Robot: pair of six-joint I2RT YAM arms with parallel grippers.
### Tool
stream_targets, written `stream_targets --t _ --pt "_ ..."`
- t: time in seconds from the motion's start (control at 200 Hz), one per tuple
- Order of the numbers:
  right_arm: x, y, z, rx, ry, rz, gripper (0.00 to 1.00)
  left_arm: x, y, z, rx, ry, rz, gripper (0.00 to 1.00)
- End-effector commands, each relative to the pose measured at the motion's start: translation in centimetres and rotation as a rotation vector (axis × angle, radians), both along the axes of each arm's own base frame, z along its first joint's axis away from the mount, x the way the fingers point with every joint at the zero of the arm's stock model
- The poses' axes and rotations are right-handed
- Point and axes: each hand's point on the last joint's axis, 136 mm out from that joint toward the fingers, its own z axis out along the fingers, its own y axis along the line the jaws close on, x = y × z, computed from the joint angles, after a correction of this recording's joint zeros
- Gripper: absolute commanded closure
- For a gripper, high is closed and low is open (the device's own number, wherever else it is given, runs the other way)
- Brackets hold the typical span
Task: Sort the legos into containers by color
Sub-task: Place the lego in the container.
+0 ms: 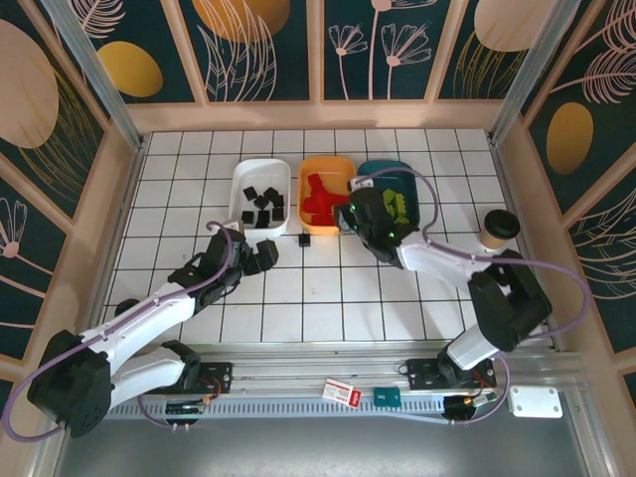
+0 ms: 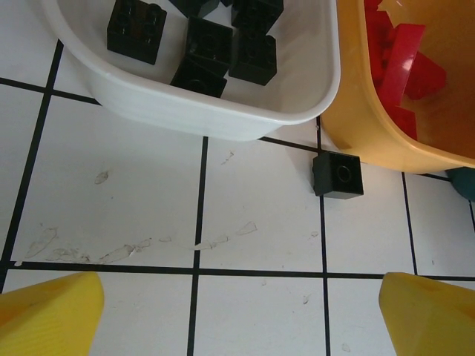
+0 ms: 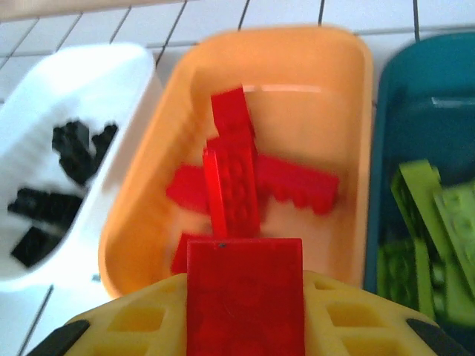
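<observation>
Three containers stand side by side at the back: a white tray (image 1: 260, 171) with black legos (image 2: 223, 44), an orange tray (image 1: 326, 164) with red legos (image 3: 245, 185), and a teal tray (image 1: 383, 169) with lime-green legos (image 3: 434, 215). My right gripper (image 1: 350, 217) hovers at the orange tray's near edge, shut on a red lego (image 3: 245, 274) between its yellow fingers (image 3: 133, 322). One black lego cube (image 2: 338, 175) lies on the table just in front of the gap between the white tray (image 2: 185, 111) and the orange tray (image 2: 371, 141). My left gripper (image 1: 266, 256) is open over bare tiles, short of that cube.
A paper cup with a black lid (image 1: 498, 230) stands to the right of the teal tray. Raised wooden walls ring the tiled table (image 1: 328, 298). The right arm stretches from the near right across to the trays.
</observation>
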Motion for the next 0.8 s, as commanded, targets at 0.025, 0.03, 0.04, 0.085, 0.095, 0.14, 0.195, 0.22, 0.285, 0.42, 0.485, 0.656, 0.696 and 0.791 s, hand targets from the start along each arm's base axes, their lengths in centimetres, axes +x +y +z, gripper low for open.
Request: stream_targets --t 0.025,0.03,0.04,0.085,0.095,0.14,0.195,0.22,0.285,0.42,0.485,0.656,0.696,0.791 --pt "4.5 0.5 0.2 0.001 -0.044 -0.039 0.73 -0.6 0.9 -0.1 0.012 0.008 0.03 0.04" --pt "4.7 0.5 0.1 -0.001 -0.042 -0.04 0.73 -0.6 0.9 -0.1 0.012 0.007 0.03 0.05" --pt "4.9 0.5 0.1 0.001 -0.044 -0.044 0.72 -0.6 0.9 0.0 0.012 0.005 0.031 0.04" --pt "6.2 0.7 -0.1 0.001 -0.037 -0.054 0.64 -0.7 1.0 0.1 0.011 0.004 0.033 0.04" --pt "6.4 0.7 -0.2 0.001 -0.034 -0.056 0.61 -0.7 1.0 0.1 0.012 0.003 0.034 0.04" --pt "7.3 0.7 -0.3 0.004 -0.024 -0.066 0.43 -0.8 1.1 0.3 0.012 -0.002 0.036 0.04" --pt "7.7 1.0 -0.2 0.001 -0.02 -0.071 0.32 -0.8 1.3 0.6 0.012 -0.008 0.039 0.04" --pt "7.7 1.1 0.0 0.003 -0.023 -0.07 0.3 -0.9 1.3 0.7 0.013 -0.011 0.041 0.04" --pt "6.8 1.4 0.6 0.012 -0.035 -0.067 0.27 -0.9 1.6 1.0 0.018 -0.021 0.048 0.04" --pt "2.4 2.5 1.0 0.035 -0.052 -0.057 0.25 -1.0 2.1 1.4 0.027 -0.041 0.063 0.03" --pt "-0.5 3.6 -0.3 0.041 -0.03 -0.041 0.25 -1.0 2.3 1.4 0.031 -0.044 0.07 0.03" --pt "-7.1 6.8 -5.7 0.027 0.085 0.036 0.22 -1.0 2.5 1.2 0.039 -0.045 0.079 0.03" --pt "-7.8 7.3 -7.1 0.016 0.121 0.046 0.21 -1.0 2.5 1.2 0.038 -0.044 0.078 0.03" --pt "-8.0 8.2 -9.8 0.003 0.179 0.051 0.2 -1.0 2.5 1.1 0.039 -0.043 0.078 0.03"
